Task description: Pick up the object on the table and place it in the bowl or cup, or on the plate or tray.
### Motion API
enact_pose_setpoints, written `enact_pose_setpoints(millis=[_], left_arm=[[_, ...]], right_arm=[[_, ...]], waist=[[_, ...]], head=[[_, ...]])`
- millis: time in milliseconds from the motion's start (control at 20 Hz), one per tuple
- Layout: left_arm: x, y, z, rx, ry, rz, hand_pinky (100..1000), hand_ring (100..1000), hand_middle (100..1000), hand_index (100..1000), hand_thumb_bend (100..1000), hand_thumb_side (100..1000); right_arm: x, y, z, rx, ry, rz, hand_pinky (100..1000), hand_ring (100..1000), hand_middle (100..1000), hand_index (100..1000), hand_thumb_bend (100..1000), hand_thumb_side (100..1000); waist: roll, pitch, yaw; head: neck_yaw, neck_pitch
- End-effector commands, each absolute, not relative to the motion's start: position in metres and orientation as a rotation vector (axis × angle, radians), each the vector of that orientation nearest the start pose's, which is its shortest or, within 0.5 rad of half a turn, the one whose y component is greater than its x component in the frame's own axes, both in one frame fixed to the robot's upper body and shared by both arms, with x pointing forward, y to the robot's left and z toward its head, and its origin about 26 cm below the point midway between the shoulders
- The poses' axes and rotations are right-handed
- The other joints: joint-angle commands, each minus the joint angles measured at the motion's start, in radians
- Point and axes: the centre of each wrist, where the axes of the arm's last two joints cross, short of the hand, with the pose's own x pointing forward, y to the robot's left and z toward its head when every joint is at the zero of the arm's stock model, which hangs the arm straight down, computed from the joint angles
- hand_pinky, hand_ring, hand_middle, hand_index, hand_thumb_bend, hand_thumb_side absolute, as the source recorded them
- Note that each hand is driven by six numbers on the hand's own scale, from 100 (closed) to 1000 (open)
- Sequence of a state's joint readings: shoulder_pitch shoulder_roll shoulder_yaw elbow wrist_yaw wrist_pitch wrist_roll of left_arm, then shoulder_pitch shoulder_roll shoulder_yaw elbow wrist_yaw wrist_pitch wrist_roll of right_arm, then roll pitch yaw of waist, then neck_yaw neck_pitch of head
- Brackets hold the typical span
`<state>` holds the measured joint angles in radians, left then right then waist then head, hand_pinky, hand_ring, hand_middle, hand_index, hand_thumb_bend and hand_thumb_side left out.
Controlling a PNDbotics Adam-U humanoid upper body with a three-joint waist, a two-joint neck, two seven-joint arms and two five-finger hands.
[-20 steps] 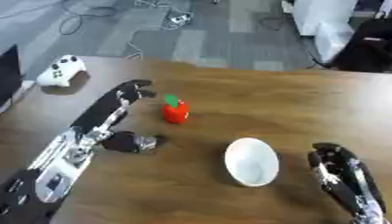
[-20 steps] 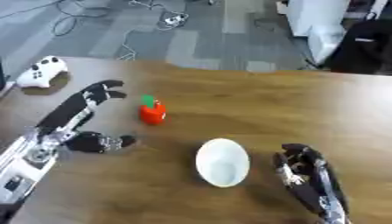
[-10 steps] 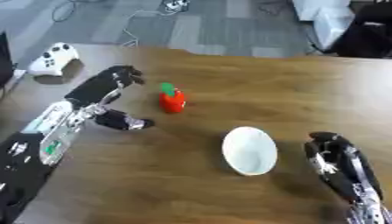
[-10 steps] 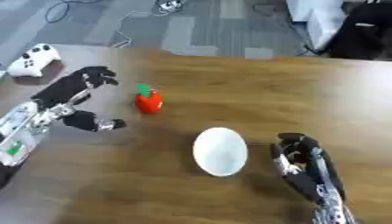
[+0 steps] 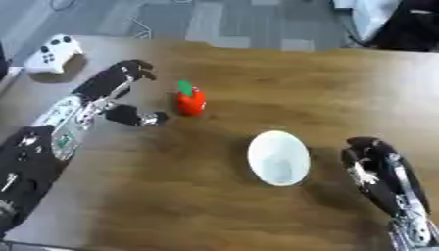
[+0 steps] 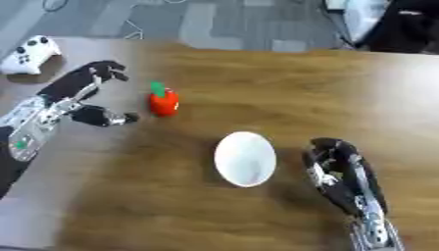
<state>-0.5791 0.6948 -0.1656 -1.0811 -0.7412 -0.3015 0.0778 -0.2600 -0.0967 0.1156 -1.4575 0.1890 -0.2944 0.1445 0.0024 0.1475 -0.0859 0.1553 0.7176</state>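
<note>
Reaching stage: left hand [image 5: 107, 95], fingers open, beside red object [image 5: 190, 100] (ungrasped), must close, then carry to bowl [image 5: 279, 158].

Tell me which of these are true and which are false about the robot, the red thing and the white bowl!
1. The red object sits inside the white bowl. False: it stands on the table, apart from the bowl.
2. The left hand is beside the red object, fingers open. True.
3. The bowl has nothing in it. True.
4. The right hand holds the bowl. False: it rests beside it.
5. A white game controller lies at the table's far left. True.
</note>
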Motion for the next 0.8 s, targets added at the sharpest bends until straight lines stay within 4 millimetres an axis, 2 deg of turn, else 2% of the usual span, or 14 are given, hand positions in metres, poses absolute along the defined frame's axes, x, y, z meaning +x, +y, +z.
enact_pose_setpoints(millis=[50, 250, 300, 350, 800], left_arm=[[0.404, 0.414, 0.160, 1.150, -1.627, -1.248, 1000, 1000, 872, 813, 659, 761], [0.404, 0.418, 0.172, 1.157, -1.648, -1.207, 1000, 1000, 870, 807, 667, 759], [0.404, 0.419, 0.174, 1.156, -1.653, -1.195, 1000, 1000, 870, 806, 657, 794], [0.404, 0.420, 0.176, 1.156, -1.658, -1.184, 1000, 1000, 869, 804, 674, 759], [0.407, 0.419, 0.184, 1.121, -1.717, -1.090, 1000, 1000, 870, 786, 687, 755]], right_arm=[[0.342, -0.205, 0.039, 0.043, -1.984, 0.579, 162, 425, 516, 701, 456, 446], [0.344, -0.204, 0.042, 0.045, -1.993, 0.594, 161, 424, 516, 701, 457, 445], [0.345, -0.204, 0.043, 0.045, -1.995, 0.598, 161, 424, 516, 701, 371, 469], [0.346, -0.204, 0.044, 0.045, -1.996, 0.601, 161, 423, 516, 701, 456, 443], [0.350, -0.203, 0.049, 0.056, -2.006, 0.621, 159, 422, 515, 701, 470, 434]], waist=[[0.006, -0.008, -0.006], [0.012, 0.002, -0.024], [0.013, 0.004, -0.029], [0.015, 0.008, -0.035], [0.018, 0.035, -0.071]], head=[[-0.031, 0.004], [-0.044, -0.008], [-0.045, -0.011], [-0.045, -0.015], [-0.025, -0.037]])
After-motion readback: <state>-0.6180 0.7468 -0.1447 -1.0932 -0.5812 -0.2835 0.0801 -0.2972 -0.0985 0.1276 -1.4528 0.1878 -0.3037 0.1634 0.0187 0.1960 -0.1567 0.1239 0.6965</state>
